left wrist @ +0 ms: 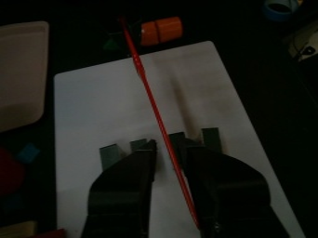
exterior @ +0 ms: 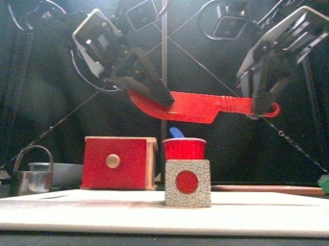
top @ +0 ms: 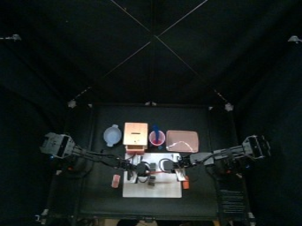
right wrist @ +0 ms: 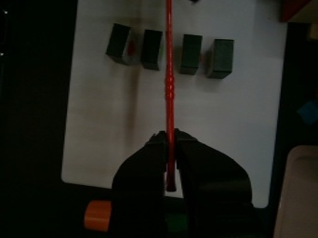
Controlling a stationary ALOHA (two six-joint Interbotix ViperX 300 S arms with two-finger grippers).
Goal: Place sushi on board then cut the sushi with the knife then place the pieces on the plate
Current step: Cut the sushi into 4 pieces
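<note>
- The long red plastic toy knife (exterior: pixel 193 104) hangs in the air above the flat white cutting board (right wrist: pixel 99 121)
- The left gripper (exterior: pixel 152 90) and the right gripper (exterior: pixel 264 102) both clench it
- Four dark green sushi blocks (right wrist: pixel 189 53) lie in a row on the board

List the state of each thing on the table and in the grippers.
Red knife: airborne, held at both ends.
Left gripper: shut on red knife.
Right gripper: shut on red knife.
Sushi: four separate pieces on board.
Blue knife: in cup.
Drawer: partly open.
Tray: empty.
</note>
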